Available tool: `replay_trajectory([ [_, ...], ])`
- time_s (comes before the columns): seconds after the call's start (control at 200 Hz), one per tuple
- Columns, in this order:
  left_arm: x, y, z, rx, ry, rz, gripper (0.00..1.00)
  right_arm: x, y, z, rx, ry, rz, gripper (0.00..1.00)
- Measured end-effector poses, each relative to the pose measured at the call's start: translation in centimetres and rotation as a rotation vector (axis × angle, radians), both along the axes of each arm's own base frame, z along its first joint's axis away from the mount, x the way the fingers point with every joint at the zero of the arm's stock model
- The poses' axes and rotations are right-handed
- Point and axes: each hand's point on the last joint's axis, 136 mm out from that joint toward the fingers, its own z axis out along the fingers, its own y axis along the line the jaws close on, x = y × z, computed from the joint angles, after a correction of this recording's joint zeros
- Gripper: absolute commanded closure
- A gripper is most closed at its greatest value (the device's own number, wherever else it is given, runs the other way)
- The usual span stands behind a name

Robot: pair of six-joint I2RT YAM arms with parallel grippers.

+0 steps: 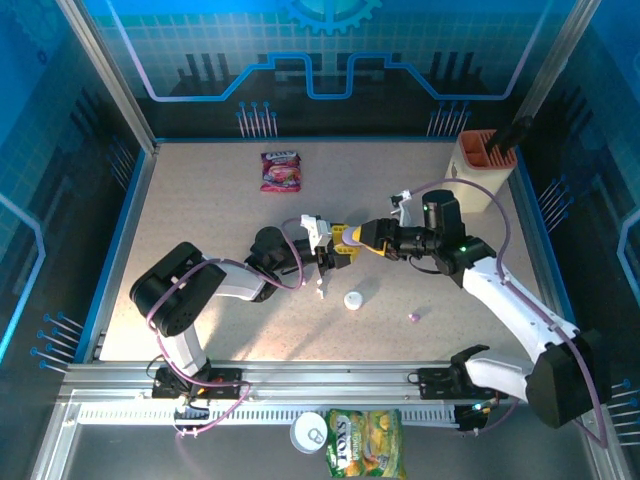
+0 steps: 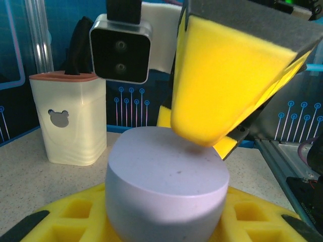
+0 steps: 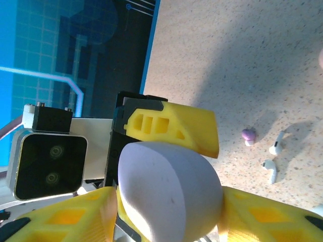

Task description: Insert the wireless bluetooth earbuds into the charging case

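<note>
The left claw (image 1: 330, 255) squeezes the purple case (image 2: 166, 181) to hold it steady; the right claw (image 1: 352, 237), at three o'clock, touches it, grip unclear.

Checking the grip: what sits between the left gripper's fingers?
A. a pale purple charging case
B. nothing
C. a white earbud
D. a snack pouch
A: the left wrist view shows the pale purple charging case seated between the yellow fingers of the left gripper.

Left claw (image 1: 327, 256), right claw (image 1: 362, 239) tip-to-tip
</note>
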Motion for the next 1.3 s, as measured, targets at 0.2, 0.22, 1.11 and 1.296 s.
replay_trajectory([
  [0.2, 0.2, 0.2, 0.3, -0.006, -0.003, 0.011, 0.59, 0.5, 0.1, 0.1, 0.072, 0.018, -0.002, 0.71],
  [0.22, 0.2, 0.2, 0.3, -0.006, -0.002, 0.011, 0.57, 0.6, 0.1, 0.2, 0.077, 0.014, -0.001, 0.73],
  [1.11, 1.7, 7.5, 1.3, 0.007, 0.0, 0.216, 0.01, 5.7, -5.2, -12.4, -0.162, 0.139, -0.224, 0.82],
  [1.296, 1.7, 8.2, 1.2, 0.067, 0.005, 0.264, 0.01, 6.0, -5.5, -17.1, -0.218, 0.227, -0.225, 0.79],
])
